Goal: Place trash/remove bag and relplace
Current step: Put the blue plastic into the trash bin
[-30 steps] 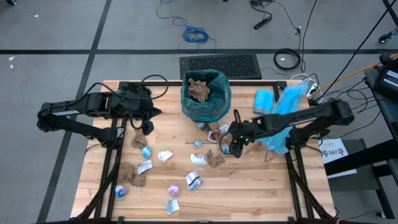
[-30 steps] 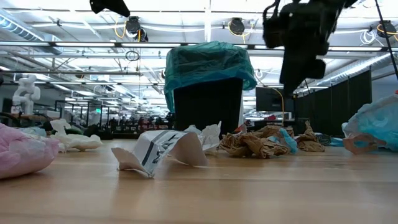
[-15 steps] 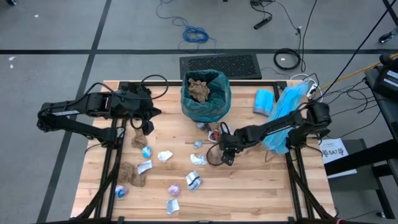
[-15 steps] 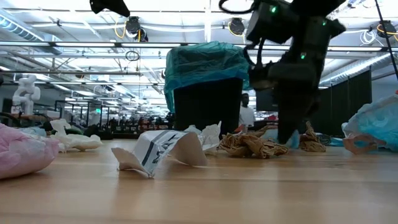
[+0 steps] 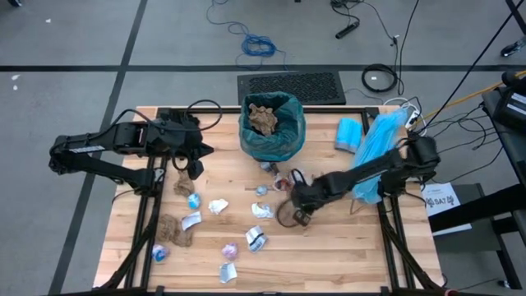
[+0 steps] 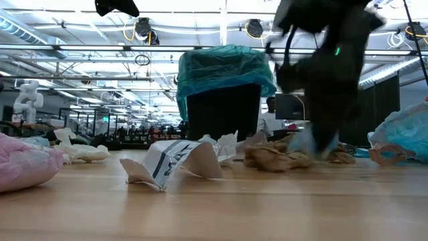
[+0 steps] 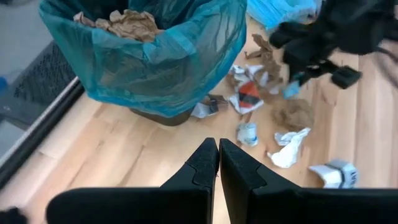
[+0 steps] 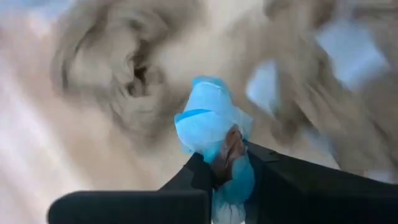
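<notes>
The right gripper's fingers (image 8: 249, 168) are pinching a small crumpled light-blue wrapper (image 8: 208, 127) low over the wooden counter (image 5: 345, 247). The bin's dark teal crinkly plastic liner (image 5: 283, 136) is lying beyond them toward the counter's far edge, so the right arm is carrying the nearer load. The left gripper (image 7: 217, 163), fingers closed on nothing, is waiting at the liner's other side.

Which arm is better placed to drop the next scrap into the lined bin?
The right. Its gripper is shut on a blue wrapper among the scraps near the bin. The left gripper is shut, empty, hovering left of the bin.
</notes>
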